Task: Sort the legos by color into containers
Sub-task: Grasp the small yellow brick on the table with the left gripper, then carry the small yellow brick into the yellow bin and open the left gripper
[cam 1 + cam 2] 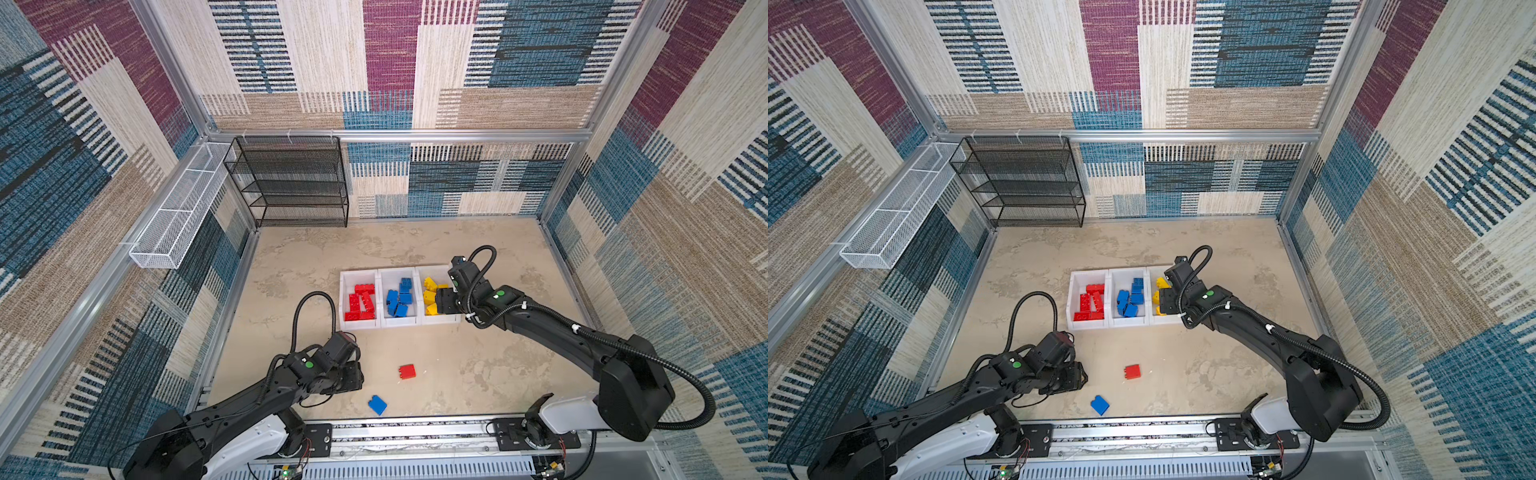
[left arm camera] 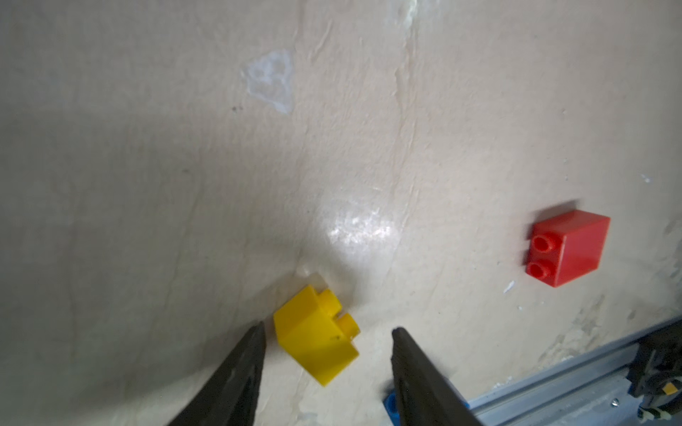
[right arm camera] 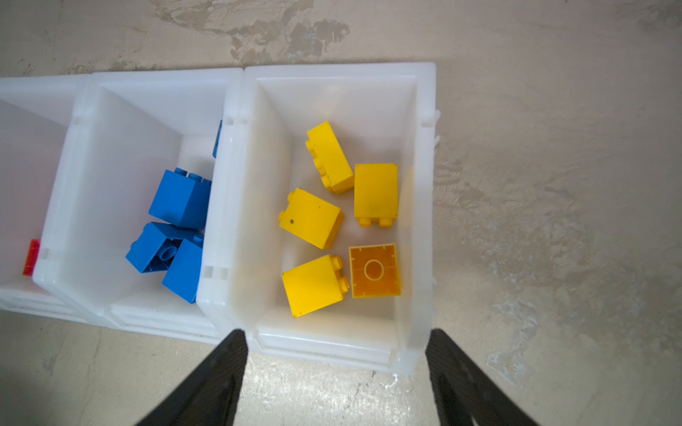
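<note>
Front edge: metal rail (image 1: 415,434) carrying both arm bases. Just beyond it a loose blue brick (image 1: 377,404) lies on the mottled beige table (image 1: 478,374), turned off square to the rail. A little further in, a loose red brick (image 1: 407,371) lies on its side with its studs pointing sideways, apart from the blue one.

Left gripper (image 2: 328,330) is low over the table, level with the red brick and to its left in both top views. Wrist view: jaws parted, straddling a single yellow brick (image 2: 317,333) that lies on the table, studs sideways. One finger (image 2: 243,369) sits just beside the brick, and a clear gap shows on the side of the other finger. Not clamped. In both top views the gripper body hides this brick.

Mid-table: three white bins joined in a row.
- Left bin (image 1: 359,325): red bricks (image 1: 360,301), jumbled.
- Middle bin (image 1: 399,322): blue bricks (image 1: 399,297), jumbled.
- Right bin (image 3: 339,70): five yellow bricks (image 3: 312,217), one hollow side up, none stacked.

Right gripper (image 3: 336,332) hangs above the near wall of the right bin, jaws spread wide, nothing between them.

Far end: black mesh shelf rack (image 1: 291,183) in the back left corner of the table. Long white wire mesh basket (image 1: 178,212) fixed along the left wall.
</note>
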